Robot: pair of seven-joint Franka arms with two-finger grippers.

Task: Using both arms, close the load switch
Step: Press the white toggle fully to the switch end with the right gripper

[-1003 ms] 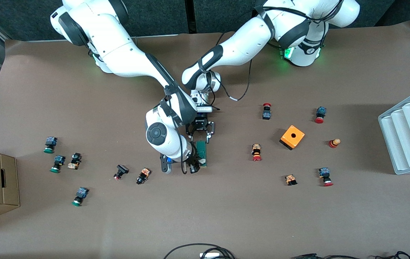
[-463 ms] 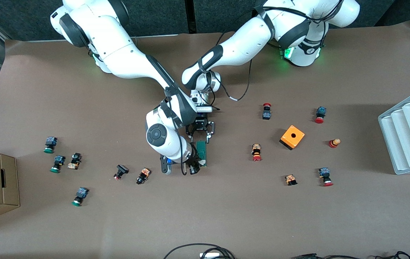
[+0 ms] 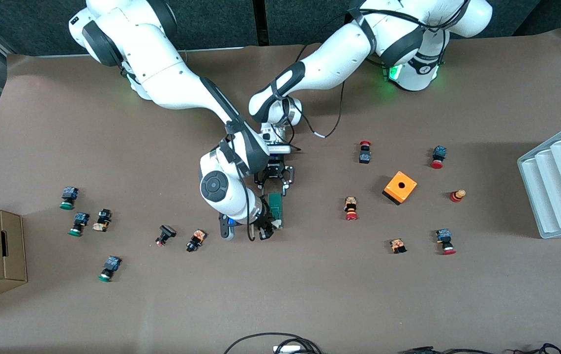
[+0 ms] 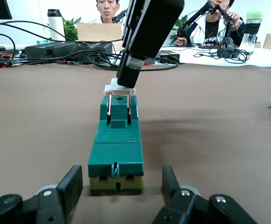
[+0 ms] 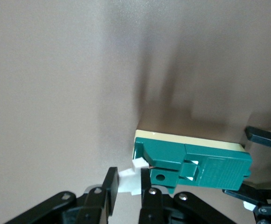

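Front view: right gripper (image 3: 266, 227) pinches load switch (image 3: 275, 208) tab; left gripper (image 3: 274, 183) straddles its other end, released.

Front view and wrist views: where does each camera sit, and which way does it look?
Front view: high across the table, facing both arms, which meet at the load switch.
Left wrist view: on the left arm, looking along the switch; left tool open astride it.
Right wrist view: on the right arm, looking down; right tool pinches the white tab.
Both wrist views share the switch.
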